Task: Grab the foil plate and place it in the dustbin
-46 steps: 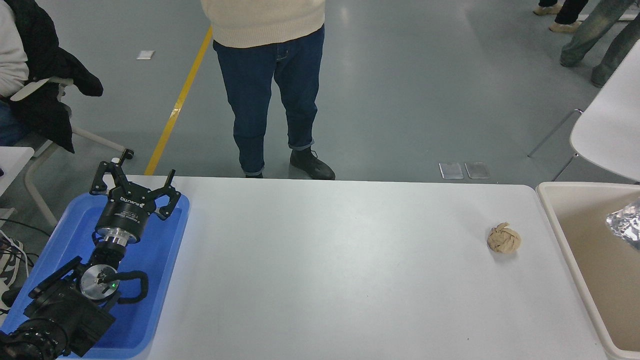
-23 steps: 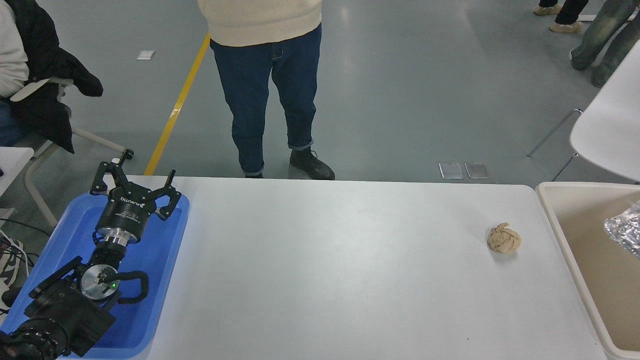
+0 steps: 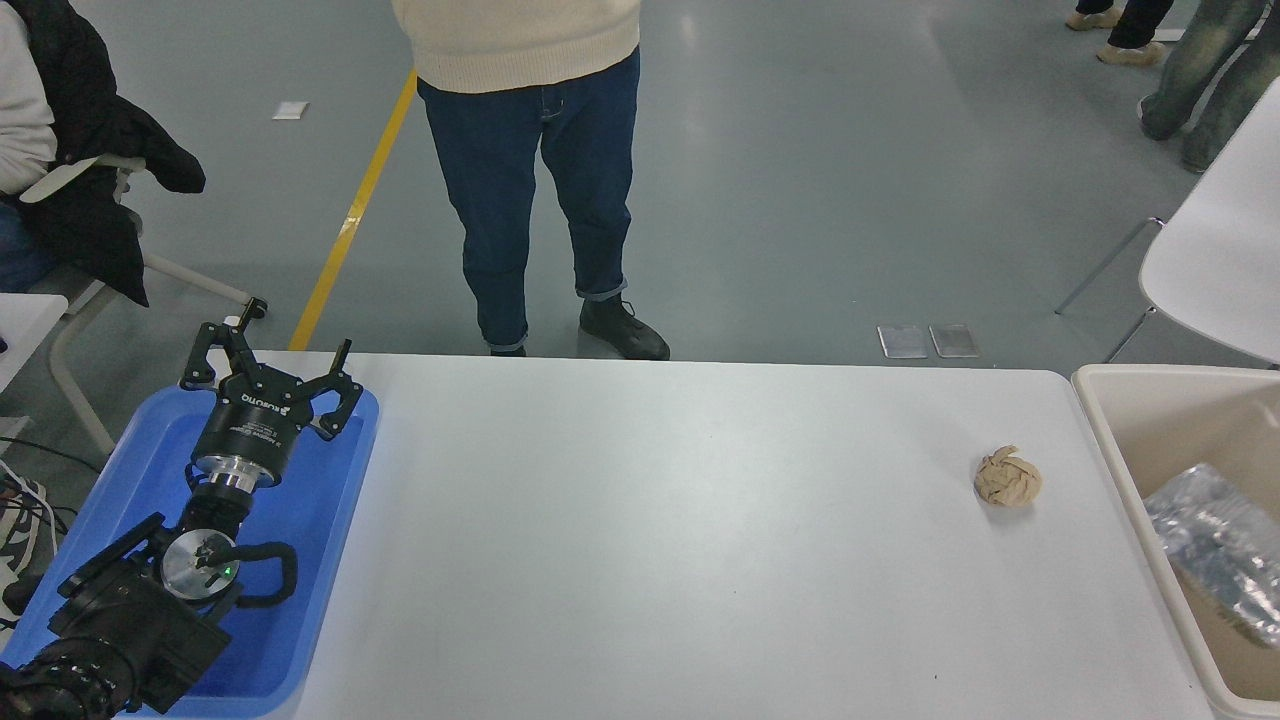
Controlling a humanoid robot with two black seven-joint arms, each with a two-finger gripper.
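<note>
The foil plate (image 3: 1215,545), crinkled and silver, lies inside the beige dustbin (image 3: 1110,430) at the table's right end, blurred as if moving. No gripper touches it. My left gripper (image 3: 268,362) is parked over the blue tray at the lower left, fingers spread open and empty. My right arm and gripper are out of view.
A small tan crumpled paper ball (image 3: 1007,476) sits on the white table (image 3: 660,540) near the bin. A blue tray (image 3: 300,520) lies under the left arm. A person in jeans (image 3: 535,190) stands at the far edge. A white chair (image 3: 1215,250) stands at the right.
The foil plate dropped from the right edge, near the bin's rim height, down and leftward into the dustbin. The left arm has not moved.
</note>
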